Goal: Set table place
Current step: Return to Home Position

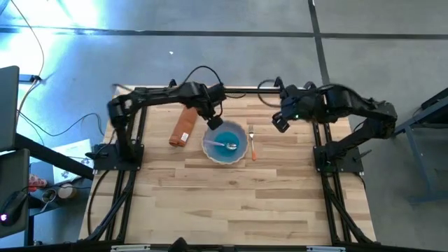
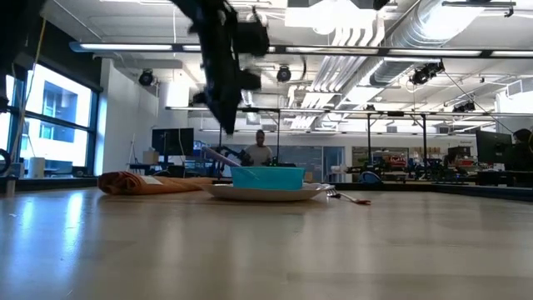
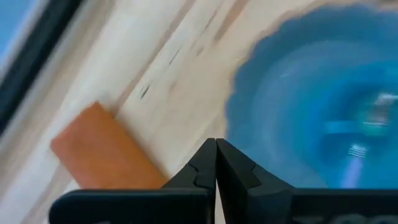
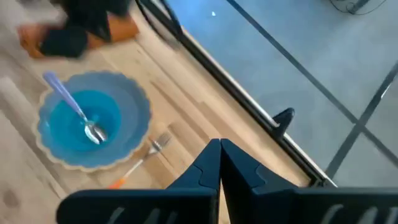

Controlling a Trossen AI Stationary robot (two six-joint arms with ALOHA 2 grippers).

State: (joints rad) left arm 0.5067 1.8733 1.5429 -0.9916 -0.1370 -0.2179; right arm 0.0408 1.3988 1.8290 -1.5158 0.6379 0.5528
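Note:
A blue scalloped plate (image 1: 225, 143) with a blue bowl (image 2: 267, 177) and a spoon (image 4: 79, 115) in it stands on the light-wood table (image 1: 231, 203), toward its far side. A fork with an orange handle (image 1: 253, 144) lies just right of the plate. A rolled orange napkin (image 1: 183, 127) lies left of the plate. My left gripper (image 1: 213, 123) is shut and empty, above the plate's far-left rim; it also shows in the left wrist view (image 3: 216, 149). My right gripper (image 1: 278, 124) is shut and empty, up in the air right of the fork.
The black rail frame (image 1: 231, 89) runs along the table's far edge, close behind both grippers. The near half of the table (image 2: 266, 250) holds nothing. People and desks show in the room beyond (image 2: 261, 150).

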